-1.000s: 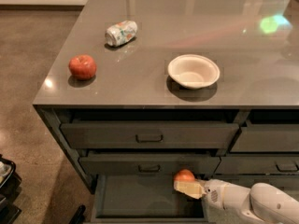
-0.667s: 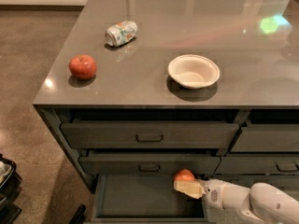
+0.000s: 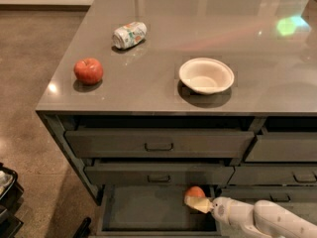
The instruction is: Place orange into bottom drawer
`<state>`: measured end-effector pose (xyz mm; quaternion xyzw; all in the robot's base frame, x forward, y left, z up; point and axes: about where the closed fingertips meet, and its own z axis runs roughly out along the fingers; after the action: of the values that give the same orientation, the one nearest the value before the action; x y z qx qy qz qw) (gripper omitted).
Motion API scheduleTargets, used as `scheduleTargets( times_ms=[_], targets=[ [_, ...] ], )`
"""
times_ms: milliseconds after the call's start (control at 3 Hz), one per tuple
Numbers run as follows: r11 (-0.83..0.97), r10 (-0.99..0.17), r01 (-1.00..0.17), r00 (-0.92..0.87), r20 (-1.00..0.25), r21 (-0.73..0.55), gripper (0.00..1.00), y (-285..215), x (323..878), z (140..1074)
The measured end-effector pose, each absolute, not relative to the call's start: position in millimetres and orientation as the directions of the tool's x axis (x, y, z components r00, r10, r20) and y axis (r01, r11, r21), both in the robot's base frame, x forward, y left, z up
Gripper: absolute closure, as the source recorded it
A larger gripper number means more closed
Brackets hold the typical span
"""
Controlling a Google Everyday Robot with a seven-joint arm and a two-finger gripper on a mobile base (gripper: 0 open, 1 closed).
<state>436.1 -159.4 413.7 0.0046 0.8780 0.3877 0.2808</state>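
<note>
Item: my gripper [image 3: 199, 204], low at the cabinet's foot, clenched on the orange [image 3: 195, 192], which sits at my fingertips.
Item: bottom drawer [image 3: 143, 209], pulled open, its floor spreading left of and beneath me. I hold the fruit over its right end so that letting go should drop it inside.
Item: apple [image 3: 88, 70], bowl [image 3: 206, 75], can [image 3: 130, 34], well above me on the countertop [image 3: 163, 90]; not wanted.

Hand [image 3: 199, 204], prob. cream, by orange [image 3: 195, 192] over dk-grey bottom drawer [image 3: 148, 209]; white bowl [image 3: 206, 75], red apple [image 3: 88, 70].

The round orange [image 3: 195, 191] is at the tip of the hand [image 3: 199, 203], over the right end of the open bottom drawer [image 3: 148, 208].
</note>
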Motion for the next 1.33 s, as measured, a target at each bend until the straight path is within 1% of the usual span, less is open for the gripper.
scheduleTargets(
  times_ms=[667, 1333],
  targets=[
    [0.753, 0.144, -0.209, -0.873, -0.465, 0.624, 1.0, -141, 459, 324],
    [0.76, 0.15, -0.195, -0.875, -0.46, 0.62, 1.0, -140, 456, 322]
  ],
)
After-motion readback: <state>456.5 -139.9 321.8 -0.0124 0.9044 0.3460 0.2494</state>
